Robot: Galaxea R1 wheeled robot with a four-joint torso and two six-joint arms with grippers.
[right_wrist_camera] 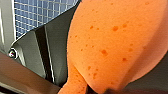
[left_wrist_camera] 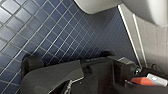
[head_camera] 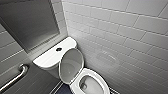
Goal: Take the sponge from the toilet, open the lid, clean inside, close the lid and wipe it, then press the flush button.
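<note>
Well, right gripper (right_wrist_camera: 100, 90) pinches sponge (right_wrist_camera: 112, 45) by one end, bulk bulging beyond grip. Lid (head_camera: 71, 63) up, toilet (head_camera: 97, 74) open. Risk: shallow hold, so scrubbing drag could pull sponge free into toilet; knocked lid could drop shut.

The sponge (right_wrist_camera: 112, 45) and the toilet (head_camera: 93, 73) are cut off by edges.

The lid (head_camera: 71, 65) stands raised before the cistern (head_camera: 48, 59), leaving the toilet (head_camera: 102, 81) bowl open from above; the tiled wall (head_camera: 125, 37) crowds its right side; a grab bar (head_camera: 15, 77) juts from the left wall.
</note>
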